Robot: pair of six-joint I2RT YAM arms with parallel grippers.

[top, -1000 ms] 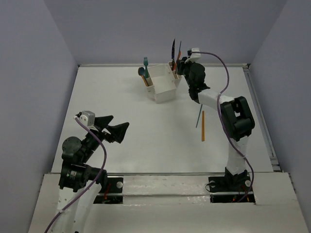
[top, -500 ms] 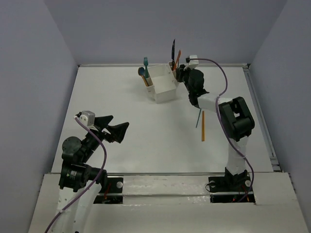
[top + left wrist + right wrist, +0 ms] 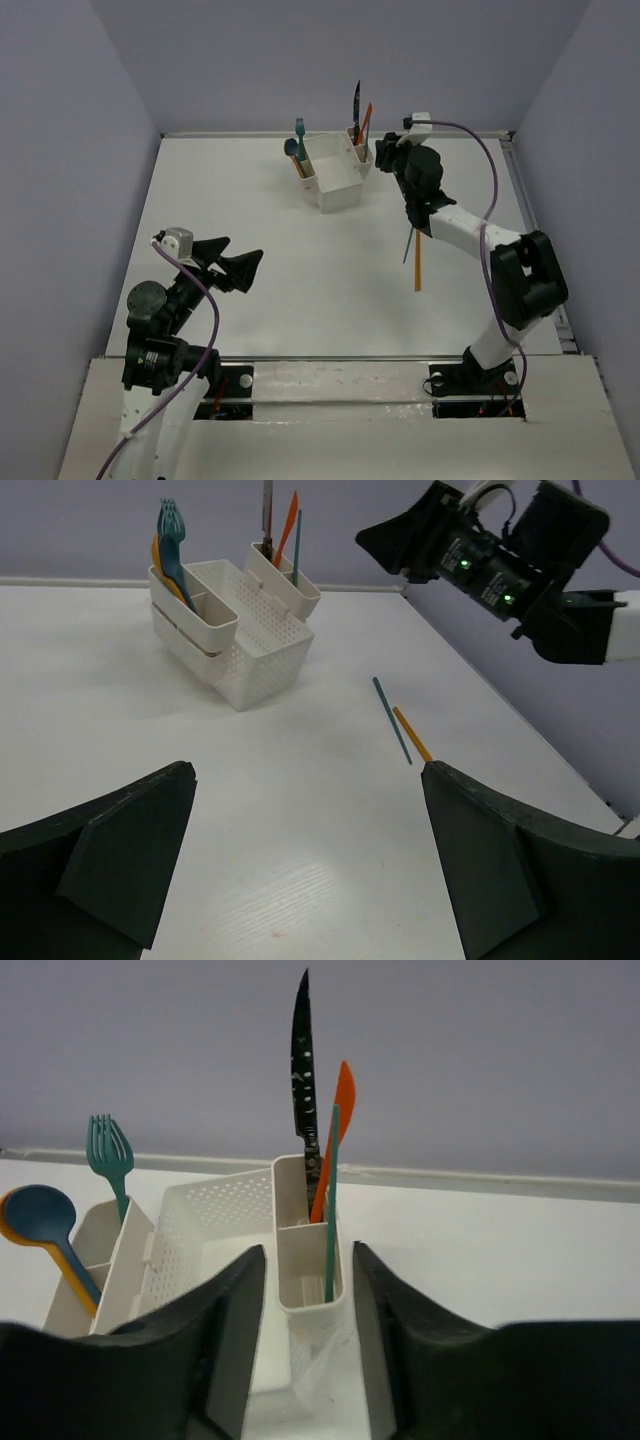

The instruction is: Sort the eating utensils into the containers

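The white caddy (image 3: 338,192) stands at the back of the table. Its left slot holds a teal fork (image 3: 110,1152), a blue spoon (image 3: 40,1216) and an orange spoon (image 3: 72,1263) behind it. Standing in the right slot are a dark knife (image 3: 302,1070), an orange knife (image 3: 340,1125) and a slim teal stick (image 3: 330,1200). My right gripper (image 3: 307,1252) is open just short of that slot's near end, and the stick stands free beyond its fingers. My left gripper (image 3: 308,770) hangs open and empty over the near left of the table.
A thin teal stick (image 3: 409,245) and a thin orange stick (image 3: 417,262) lie side by side on the table, right of centre, under the right forearm. Walls close in the back and both sides.
My right gripper opened and drew back from the right slot, leaving the teal stick standing in it. Its elbow swung out to the right. The left arm stayed still.
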